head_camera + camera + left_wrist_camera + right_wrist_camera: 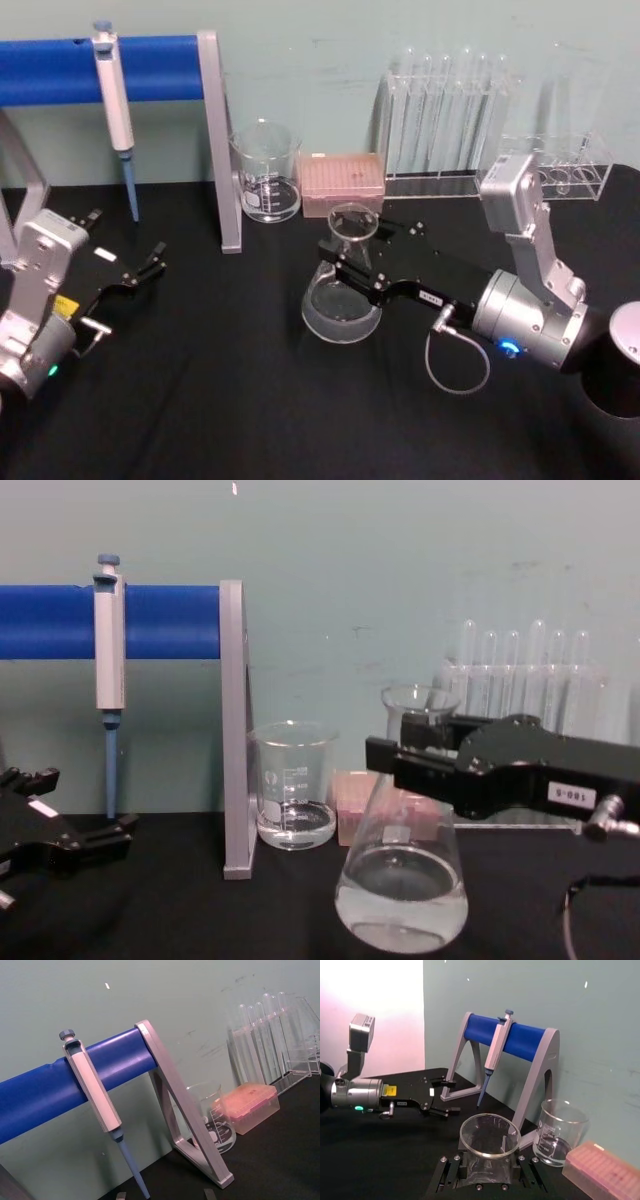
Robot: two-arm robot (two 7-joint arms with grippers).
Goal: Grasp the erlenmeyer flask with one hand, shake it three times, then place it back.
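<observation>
Right hand: the right hand (352, 250) is closed around the neck of the erlenmeyer flask (341, 300), just under the flared rim.
Flask position: it is held near the middle of the desk (230, 400), tilted, with a little clear liquid in the base. Whether the base rests on the desk cannot be told.
Left hand: the left hand (447, 1096) is parked at the near left with its fingers spread, holding nothing.
Slip risk: smooth glass is gripped on a narrow neck only, so a sharp shake is judged able to let the flask slide or swing between the fingers.
Spill risk: the mouth is open, and liquid could be thrown out if the tilt is increased during shaking.
Collision risk: the beaker (267, 180) and the pink tip box (343, 183) stand just beyond the flask, so a wide swing to the far side could knock them.
Placement risk: if the flask is set down tilted, it may land on the edge of its base and rock or tip.
</observation>
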